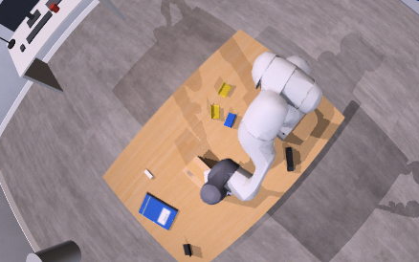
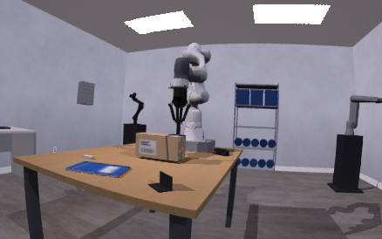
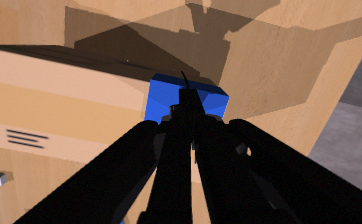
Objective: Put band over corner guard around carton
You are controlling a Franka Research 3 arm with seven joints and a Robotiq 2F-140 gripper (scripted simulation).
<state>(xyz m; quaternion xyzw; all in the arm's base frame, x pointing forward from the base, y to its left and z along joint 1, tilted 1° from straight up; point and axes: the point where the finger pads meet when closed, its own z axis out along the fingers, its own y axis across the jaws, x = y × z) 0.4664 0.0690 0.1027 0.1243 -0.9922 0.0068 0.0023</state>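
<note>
The brown carton [image 2: 160, 146] with a label stands on the wooden table; it also shows in the wrist view [image 3: 58, 100]. A blue corner guard sits on its top far corner, seen as a blue edge in the side view [image 2: 177, 136]. My gripper [image 3: 187, 101] points straight down right over the guard, with its fingers pressed together. A thin black strand of the band [image 3: 183, 77] rises from between the fingertips over the guard. More of the band shows as a thin dark line down the carton's side near the guard end. From above, my wrist [image 1: 213, 184] covers that end of the carton [image 1: 193, 169].
A blue book [image 1: 158, 210] lies at the near left of the table, with a black bracket [image 1: 187, 249] at the near edge. Two yellow blocks [image 1: 224, 89] and a blue block [image 1: 230, 120] lie beyond the carton. A black bar [image 1: 290, 159] lies by my base, and a small white piece [image 1: 148, 174] to the left.
</note>
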